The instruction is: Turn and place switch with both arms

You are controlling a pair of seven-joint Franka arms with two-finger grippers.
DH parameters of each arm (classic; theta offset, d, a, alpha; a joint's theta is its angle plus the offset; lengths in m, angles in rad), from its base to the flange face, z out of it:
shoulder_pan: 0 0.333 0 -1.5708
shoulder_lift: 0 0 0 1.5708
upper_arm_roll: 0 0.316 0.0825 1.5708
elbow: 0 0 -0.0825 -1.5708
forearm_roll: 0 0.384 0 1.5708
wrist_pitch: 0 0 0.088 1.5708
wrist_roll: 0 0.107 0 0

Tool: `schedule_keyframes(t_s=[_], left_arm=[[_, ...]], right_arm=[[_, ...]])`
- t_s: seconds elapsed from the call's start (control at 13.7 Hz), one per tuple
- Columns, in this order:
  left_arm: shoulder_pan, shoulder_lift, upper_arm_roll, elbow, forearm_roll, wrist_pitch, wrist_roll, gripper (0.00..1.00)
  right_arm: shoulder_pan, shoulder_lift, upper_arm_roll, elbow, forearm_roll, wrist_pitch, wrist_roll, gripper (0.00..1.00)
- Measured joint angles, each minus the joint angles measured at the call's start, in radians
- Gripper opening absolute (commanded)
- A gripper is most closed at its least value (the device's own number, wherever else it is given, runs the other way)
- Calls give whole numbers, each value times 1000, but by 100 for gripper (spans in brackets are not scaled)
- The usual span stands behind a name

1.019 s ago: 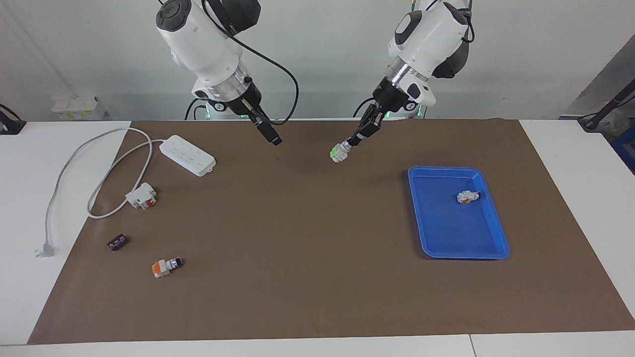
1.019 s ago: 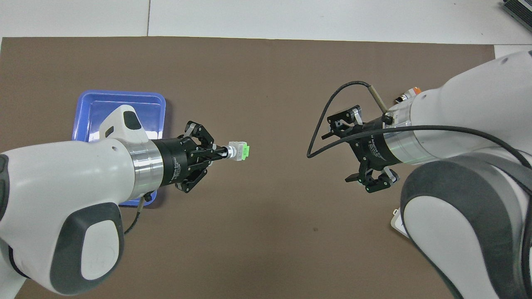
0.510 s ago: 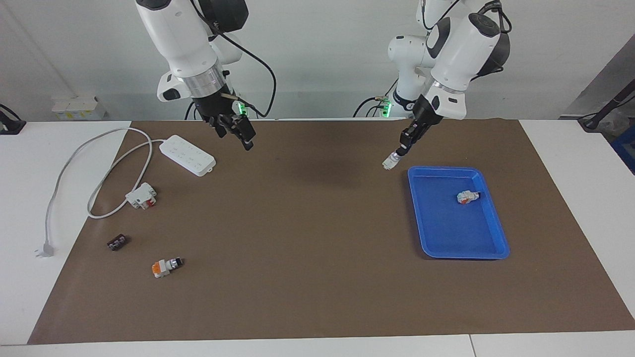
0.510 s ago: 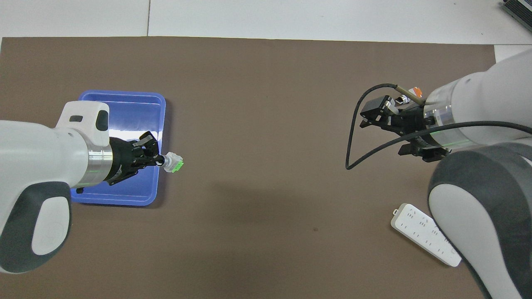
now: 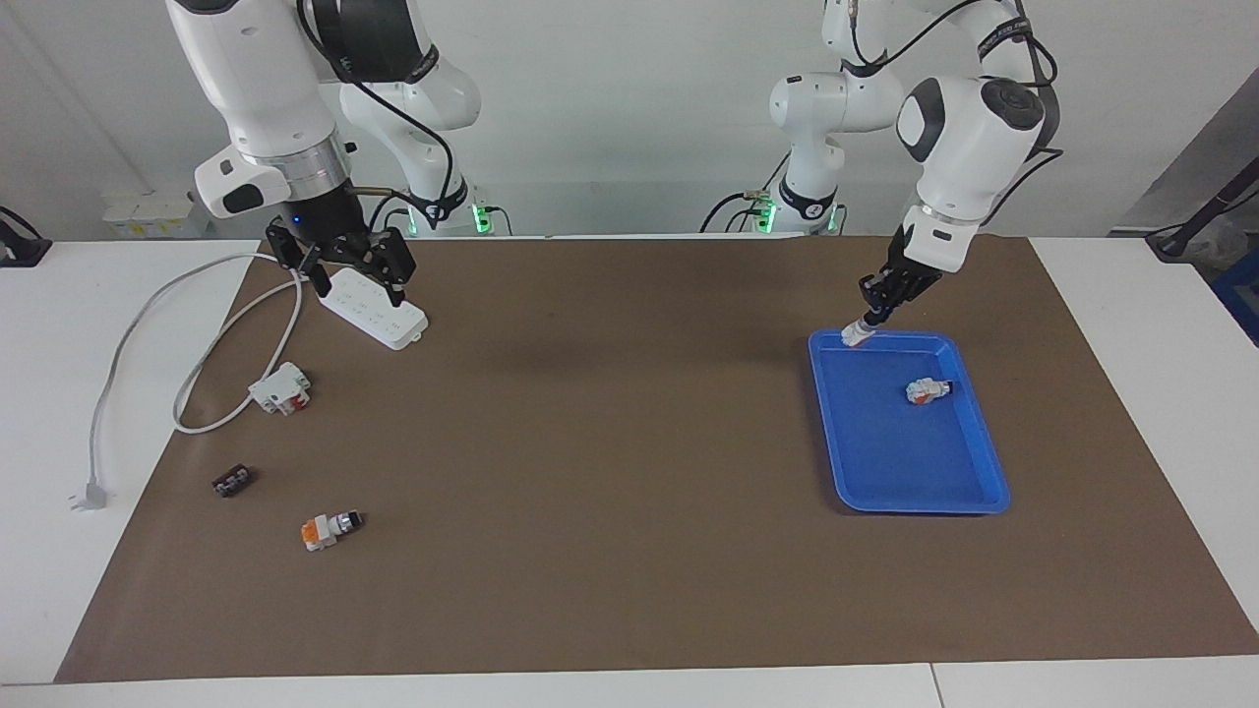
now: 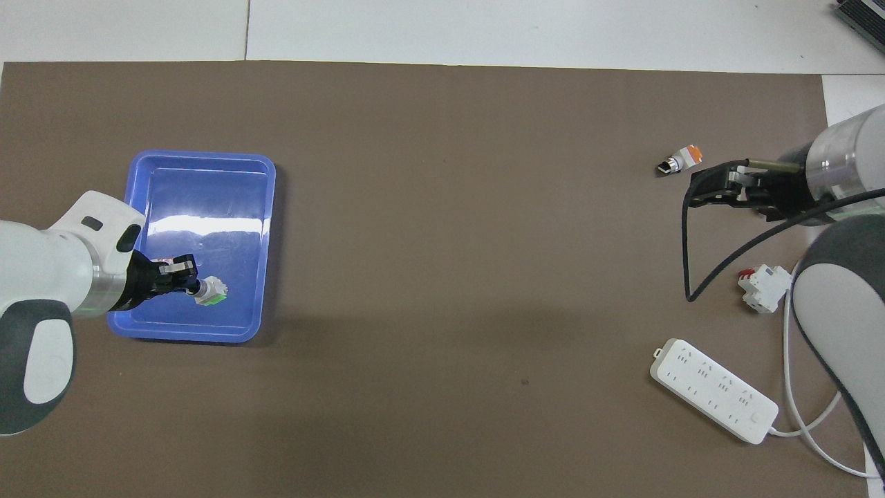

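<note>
The switch [image 5: 854,336] has a white body and a green end block. My left gripper [image 5: 868,319] is shut on its knob end and holds it well above the blue tray [image 5: 905,462], inside its rim. In the overhead view the switch [image 6: 209,292] hangs over the tray [image 6: 200,200] with its green end pointing away from my left gripper [image 6: 188,284]. My right gripper [image 5: 359,285] is open and empty, raised over the mat at the right arm's end, clear of the power strip; it also shows in the overhead view [image 6: 693,195].
A similar switch with an orange end [image 5: 928,390] lies in the tray. On the mat at the right arm's end lie another orange-ended switch [image 5: 329,528], a white-and-red breaker [image 5: 281,386], a small black part [image 5: 232,481] and the strip's cable [image 5: 128,334].
My left gripper has carried the switch from over the mat's middle toward the left arm's end, to over the tray, and lowered it. My right gripper has swung back toward the mat's edge at the right arm's end.
</note>
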State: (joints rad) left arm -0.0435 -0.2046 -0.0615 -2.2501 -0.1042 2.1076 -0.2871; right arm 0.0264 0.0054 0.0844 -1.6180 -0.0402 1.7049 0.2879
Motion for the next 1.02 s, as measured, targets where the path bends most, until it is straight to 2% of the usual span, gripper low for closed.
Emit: schedule_keyframes(t_s=[0.15,0.22,0.29,0.36,0.44,0.58,0.73,1.02], left_arm=[[10,26,0,-41,1,66,52,0],[10,51,-2,-50,1,98,64,10],[10,76,-3,-52,1,119,74,43],[10,99,-4,-52,1,136,85,57],[11,115,-4,-49,1,144,97,65],[18,128,-1,-27,1,139,108,68],[27,140,-1,46,1,68,113,68],[27,200,-8,316,135,-262,116,68]], right_arm=[[-1,0,0,23,-13,-35,-16,100],[-4,0,0,36,-14,-55,-23,100],[-10,0,0,44,-14,-66,-40,100],[-15,1,0,47,-13,-70,-63,100],[-20,3,0,47,-12,-75,-84,100],[-23,6,0,41,-12,-84,-102,100],[-23,5,1,27,-12,-87,-102,99],[-24,4,1,16,-6,-89,-102,100]])
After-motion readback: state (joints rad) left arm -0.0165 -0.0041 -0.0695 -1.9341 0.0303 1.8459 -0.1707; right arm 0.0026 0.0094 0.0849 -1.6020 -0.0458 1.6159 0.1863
